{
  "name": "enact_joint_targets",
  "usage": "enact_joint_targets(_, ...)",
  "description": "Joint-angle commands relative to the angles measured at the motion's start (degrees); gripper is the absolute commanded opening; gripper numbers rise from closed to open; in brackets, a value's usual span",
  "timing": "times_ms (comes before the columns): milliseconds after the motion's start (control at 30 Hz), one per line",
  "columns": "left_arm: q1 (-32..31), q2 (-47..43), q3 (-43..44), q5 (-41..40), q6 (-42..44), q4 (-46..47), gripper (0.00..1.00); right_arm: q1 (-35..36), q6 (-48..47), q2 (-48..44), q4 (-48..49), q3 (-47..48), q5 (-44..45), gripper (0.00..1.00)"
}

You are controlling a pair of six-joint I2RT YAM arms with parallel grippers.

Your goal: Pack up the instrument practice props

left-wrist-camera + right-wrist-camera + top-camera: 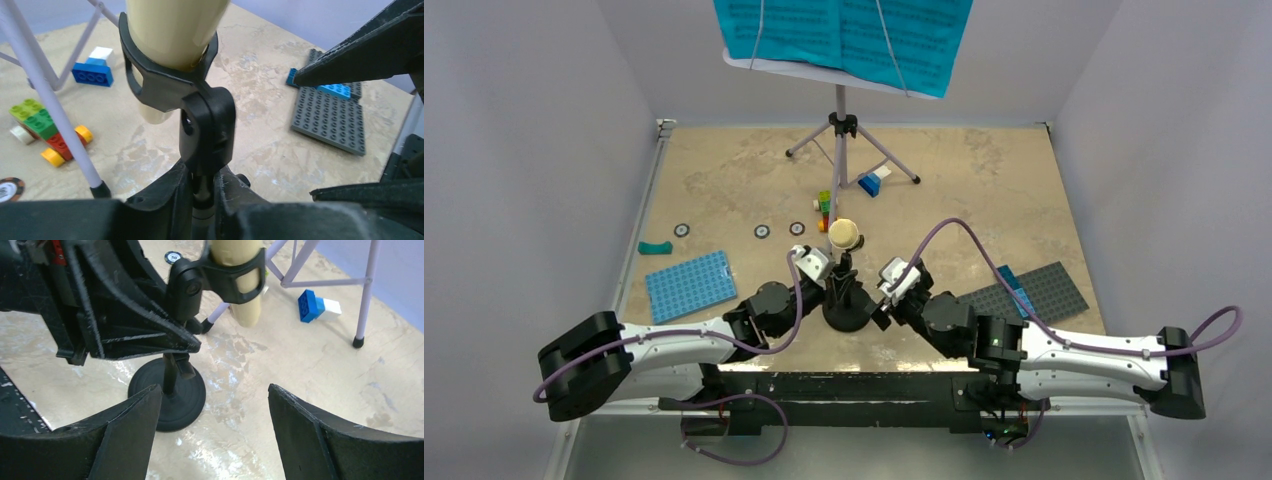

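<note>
Tan marbled tabletop (984, 200), enclosed by pale walls, is seen from above. At its far edge a lavender music stand on a silver tripod (842, 125) is stood, with teal sheet-music pages (844, 30) spread on its desk. Near the front centre a black round-based mic stand (846, 315) is set upright, and a cream cone-shaped toy microphone (845, 236) is carried in its clip. The left gripper (829, 272) is placed against the stand's pole from the left. The right gripper (889, 290) is held just beside the stand on the right. A blue studded baseplate (690, 285) is laid to the left, a grey studded baseplate (1039, 292) to the right, and small coloured bricks (824, 205) are scattered behind the microphone.

From the left wrist, the left jaws are seen clenched on the thin pole just below the clip joint, with the microphone tilted above.

From the right wrist, the right jaws are seen spread wide and released, with nothing held between them. The stand's round base is seen resting on the table just beyond one finger.
</note>
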Motion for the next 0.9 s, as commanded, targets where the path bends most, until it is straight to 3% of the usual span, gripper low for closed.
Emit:
enact_joint_targets(0, -0.97, -1.36, -1.36, 3.15, -5.91, -10.25, 0.3, -0.05, 7.91, -3.74, -5.37, -1.16, 0.05, 0.81)
enact_joint_targets(400, -0.97, -11.82, -5.24, 2.89, -7.88, -9.82, 0.6, -0.05, 11.87, -5.44, -7.84, -1.73, 1.65, 0.83)
enact_joint_targets(633, -0.97, -20.05, -7.74, 2.34, -4.79, -6.36, 0.68, -0.33, 13.99, -5.99, -7.34, -1.68, 2.05, 0.87)
enact_joint_targets(867, -0.97, -19.14, -3.07, -0.94, -0.01, -2.54, 0.69, -1.28, 18.38, -6.48, -8.8, -1.1, 0.69, 0.88)
